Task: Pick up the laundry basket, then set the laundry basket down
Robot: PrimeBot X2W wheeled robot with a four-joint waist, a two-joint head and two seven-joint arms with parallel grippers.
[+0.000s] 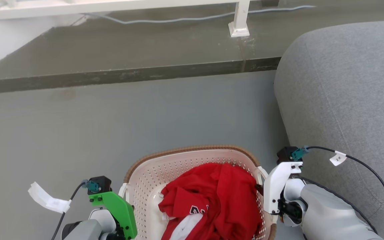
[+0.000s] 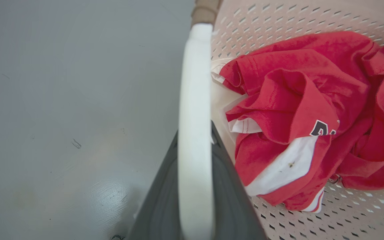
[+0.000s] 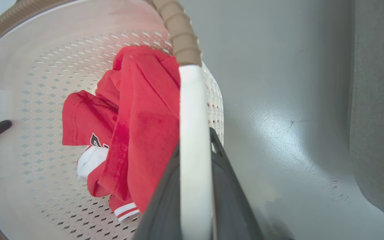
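The laundry basket (image 1: 152, 176) is cream-white and perforated, with a brown woven-look rim (image 1: 192, 149). It sits at the bottom middle of the head view and holds a crumpled red and white shirt (image 1: 218, 193). My left gripper (image 1: 124, 193), on its green mount, is at the basket's left side. In the left wrist view its dark fingers (image 2: 225, 186) are shut on the white left handle (image 2: 194, 83). My right gripper (image 1: 260, 188), on its white mount, is at the right side. Its fingers (image 3: 225, 186) are shut on the white right handle (image 3: 193, 110). I cannot tell whether the basket touches the floor.
A grey sofa (image 1: 345, 100) bulges in close on the right, just beside my right arm. Grey floor (image 1: 112, 126) stretches ahead to a dark raised step (image 1: 128, 75), where a white post (image 1: 239, 20) and a cable (image 1: 178, 20) stand.
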